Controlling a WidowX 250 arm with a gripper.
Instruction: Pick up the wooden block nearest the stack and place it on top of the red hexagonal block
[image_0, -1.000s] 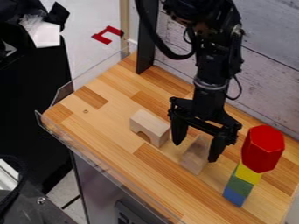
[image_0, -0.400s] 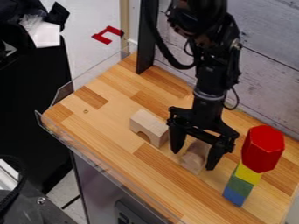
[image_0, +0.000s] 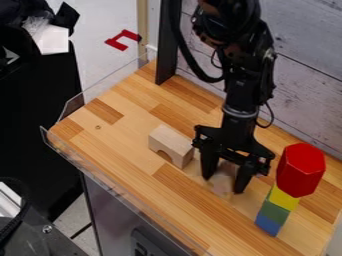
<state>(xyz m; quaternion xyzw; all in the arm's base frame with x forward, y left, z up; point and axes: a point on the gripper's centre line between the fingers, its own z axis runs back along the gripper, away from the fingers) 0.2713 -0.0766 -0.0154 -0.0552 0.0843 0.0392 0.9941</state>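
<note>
Hanging the black pincer (image_0: 224, 184) low over the wooden surface (image_0: 120, 142), near its middle, and pointing both fingers downward. Keeping them spread apart, one to either side of a small pale block (image_0: 224, 181). Straddling that block closely, and hiding part of its outline; not showing clearly whether gripping it or merely surrounding it. Resting low between the fingertips, in the case of the block, and showing its lower end toward the near edge of the surface.

Sitting just beside the pincer, on the picture's left, in the case of a pale wooden arch block (image_0: 172, 144): lying apart from the fingers and opening its curved notch toward the near edge. Rising on the pincer's other side, in the case of a small stack: carrying a blue block (image_0: 268, 225) at the bottom, a green block (image_0: 274, 212) above that, then a yellow block (image_0: 283, 198), and topping everything with a large red hexagonal block (image_0: 300, 170). Standing well clear of the fingers there.

Coming down from the top edge, in the case of the black arm (image_0: 238, 87), and passing before a grey plank wall (image_0: 307, 85). Edging the surface at the left with a clear panel (image_0: 107, 82).
</note>
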